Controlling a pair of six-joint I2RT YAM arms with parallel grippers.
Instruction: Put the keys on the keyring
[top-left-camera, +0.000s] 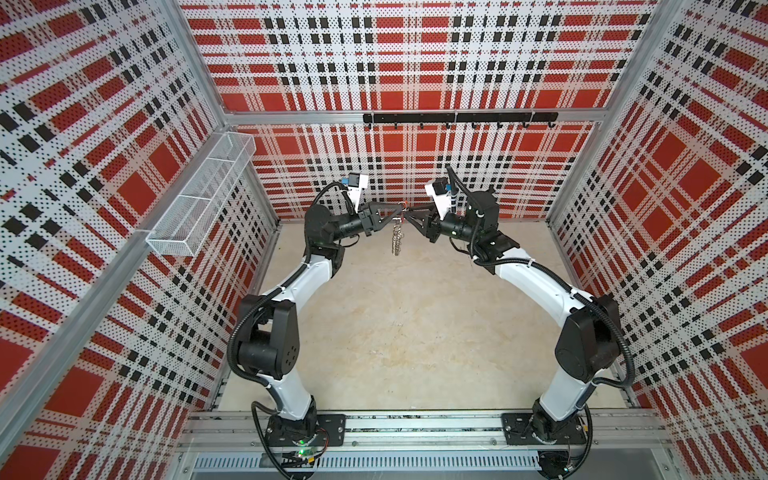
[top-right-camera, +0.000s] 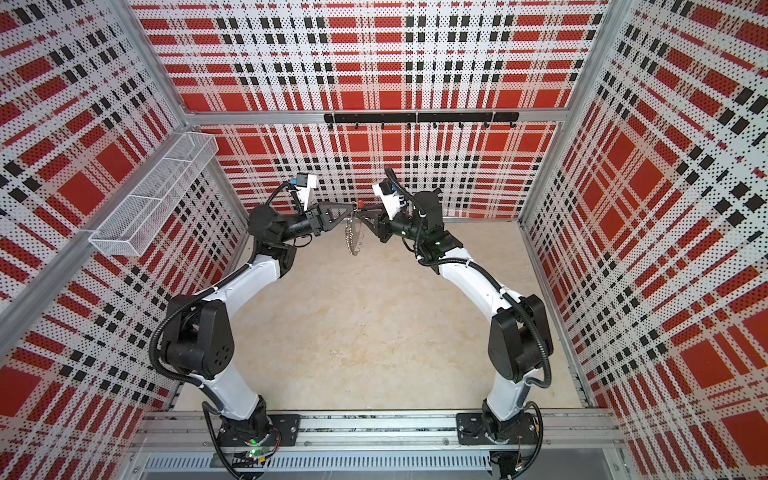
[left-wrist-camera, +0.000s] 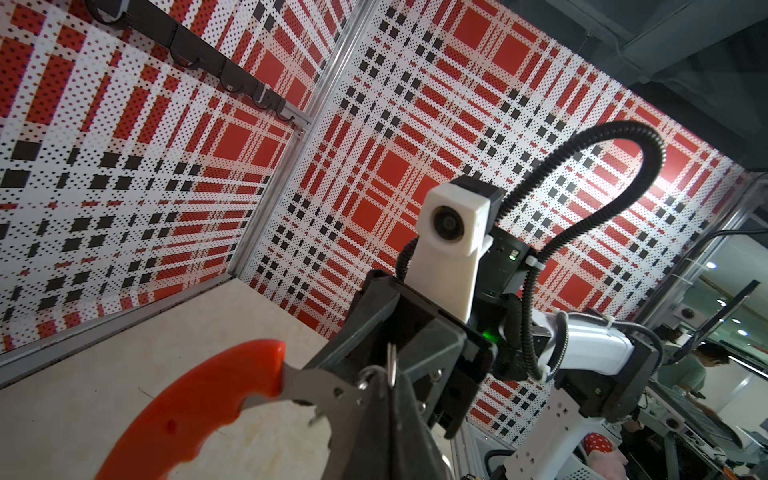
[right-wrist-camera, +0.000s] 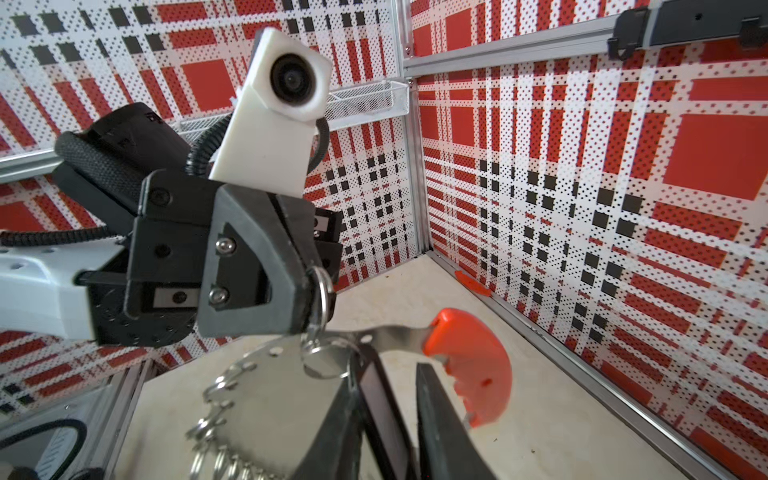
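The keyring (top-left-camera: 397, 237) (top-right-camera: 353, 239) hangs in the air between the two arms, with the table (top-left-camera: 415, 332) well below it. The left gripper (right-wrist-camera: 309, 291) is clamped on the keyring, pinching one split ring (right-wrist-camera: 323, 291) at its rim, so the flat grey band (right-wrist-camera: 266, 395) dangles from that single link. The black tag (right-wrist-camera: 380, 399) stands just beside the keyring's rim, between the fingers of the right gripper (right-wrist-camera: 388, 372). Those jaws are apart: the tag leans on one finger and a gap shows to the other, so it does not look gripped. The tiny key itself I cannot pick out. The band looks like stiff sheet metal, light to moderate in weight. Held by one loose ring, it will likely swing and twist at any push. Its red segment (right-wrist-camera: 473, 365) looks like the broadest and least slippery hold if it needs steadying. The split rings are thin, springy and slick, so they should be hard to prise open. The tag seems light, rigid and smooth, and is best squeezed across its flat faces near the end away from the keyring, leaving its ring end free.
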